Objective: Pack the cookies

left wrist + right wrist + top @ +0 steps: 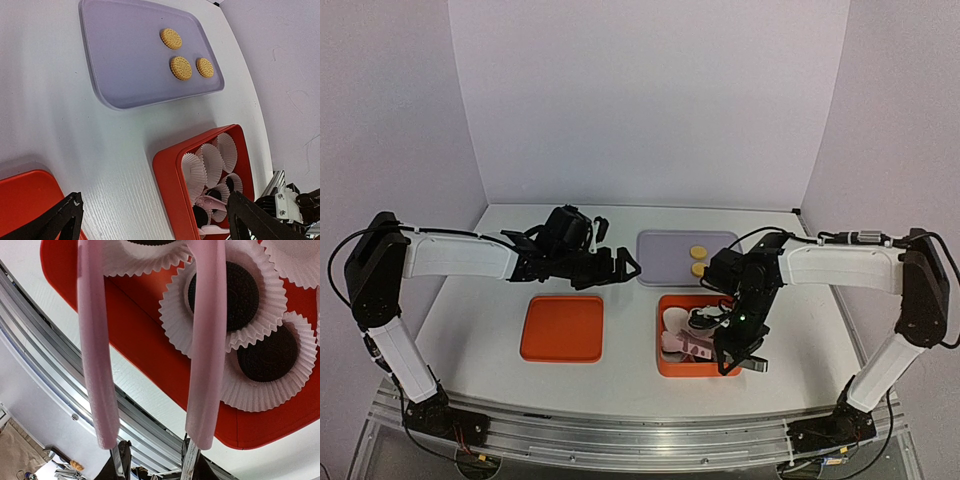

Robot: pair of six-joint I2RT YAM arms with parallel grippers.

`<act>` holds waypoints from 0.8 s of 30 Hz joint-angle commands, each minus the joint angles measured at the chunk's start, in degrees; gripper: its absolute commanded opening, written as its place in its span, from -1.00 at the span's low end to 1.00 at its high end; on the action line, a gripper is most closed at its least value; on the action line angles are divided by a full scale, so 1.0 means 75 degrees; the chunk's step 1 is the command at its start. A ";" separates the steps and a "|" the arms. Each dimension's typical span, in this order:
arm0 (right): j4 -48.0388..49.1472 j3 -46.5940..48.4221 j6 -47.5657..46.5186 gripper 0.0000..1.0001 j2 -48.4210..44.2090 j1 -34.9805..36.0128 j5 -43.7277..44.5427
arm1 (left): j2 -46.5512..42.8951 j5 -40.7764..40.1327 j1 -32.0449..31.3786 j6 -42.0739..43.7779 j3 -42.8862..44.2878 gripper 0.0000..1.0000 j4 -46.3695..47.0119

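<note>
right gripper (pixel 156 460) over orange rectangular plastic box (pixel 145 315), clamped on pink plastic tongs (pixel 207 340)
the tongs' 2 arms stand apart above the box. 3 black-brown round cookies (pixel 240 287) lie in the box, each in a white fluted paper cup (pixel 172 310); the 3rd shows only at the frame edge in the right wrist view. 3 golden yellow round cookies (pixel 181 68) lie on the lavender rectangular tray (pixel 125 60), at 12 o'clock from the box in the top view. orange flat lid (pixel 562 328) at 9 o'clock from the box. left gripper (pixel 623 265) jaws wide apart, holding nothing, hovering at 12 o'clock from the lid.
</note>
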 commanded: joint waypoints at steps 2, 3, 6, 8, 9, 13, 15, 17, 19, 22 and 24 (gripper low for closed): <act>0.0090 0.0283 0.0103 -0.35 -0.0138 0.0043 -0.0164 | 0.0042 0.0102 -0.0008 0.0000 0.0200 0.99 0.0170; 0.0090 0.0288 0.0111 -0.35 -0.0153 0.0042 -0.0163 | 0.0049 0.0103 -0.0008 0.0003 0.0207 0.99 0.0174; 0.0090 0.0307 0.0116 -0.35 -0.0218 0.0037 -0.0096 | 0.0075 0.0115 -0.0012 0.0012 0.0224 0.99 0.0182; 0.0093 0.0331 0.0122 -0.35 -0.0257 0.0044 -0.0057 | 0.0089 0.0136 -0.0008 0.0013 0.0247 0.99 0.0194; 0.0092 0.0345 0.0120 -0.35 -0.0282 0.0044 -0.0041 | 0.0103 0.0147 -0.0008 0.0012 0.0261 0.99 0.0199; 0.0093 0.0428 0.0148 -0.35 -0.0447 0.0035 -0.0001 | 0.0159 0.0173 -0.0008 0.0029 0.0327 1.00 0.0197; 0.0091 0.0475 0.0158 -0.35 -0.0661 0.0043 0.0057 | 0.0183 0.0186 -0.0008 0.0040 0.0368 0.99 0.0202; 0.0087 0.0542 0.0212 -0.35 -0.0902 0.0043 0.0125 | 0.0210 0.0205 -0.0008 0.0058 0.0399 0.99 0.0201; 0.0081 0.0595 0.0262 -0.36 -0.1182 0.0036 0.0238 | 0.0230 0.0225 -0.0008 0.0070 0.0431 0.99 0.0219; 0.0065 0.0610 0.0357 -0.37 -0.1626 0.0041 0.0348 | 0.0276 0.0250 -0.0008 0.0082 0.0490 0.99 0.0215; 0.0059 0.0600 0.0376 -0.37 -0.1945 0.0036 0.0360 | 0.0311 0.0270 -0.0010 0.0088 0.0527 0.99 0.0213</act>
